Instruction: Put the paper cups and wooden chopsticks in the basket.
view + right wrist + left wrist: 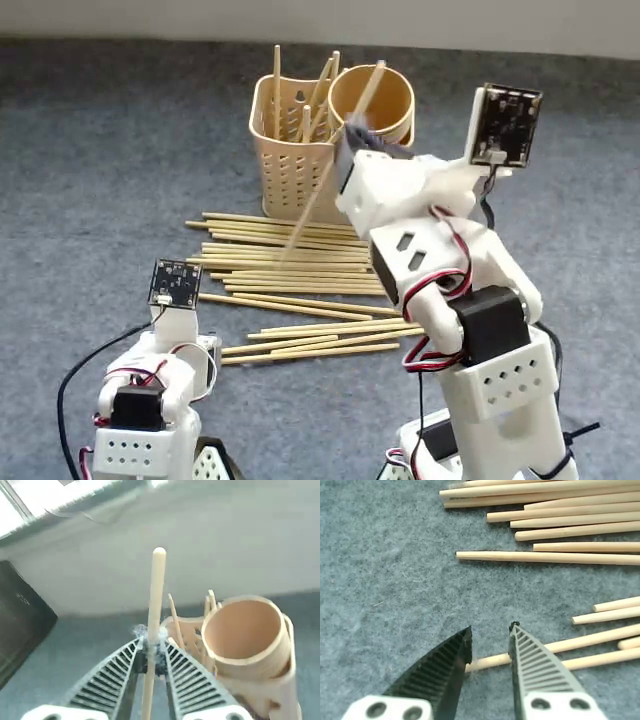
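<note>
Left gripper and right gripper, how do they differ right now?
The left gripper has its fingers open with nothing between them; the right gripper is shut on a chopstick. The left gripper hangs low over the grey surface beside the loose chopsticks; the right gripper is raised near the basket, its chopstick tilted. Both have ribbed fingers.

I see a grey cloth [100, 180] underneath everything, matt and slightly fuzzy, and the wooden chopsticks [300, 262] at centre frame look pale, smooth and unvarnished. The basket [285, 190] at upper centre is beige plastic with a faint sheen. The paper cups look matt, and the left gripper [490, 632] and right gripper [152, 652] are ribbed matt plastic.
</note>
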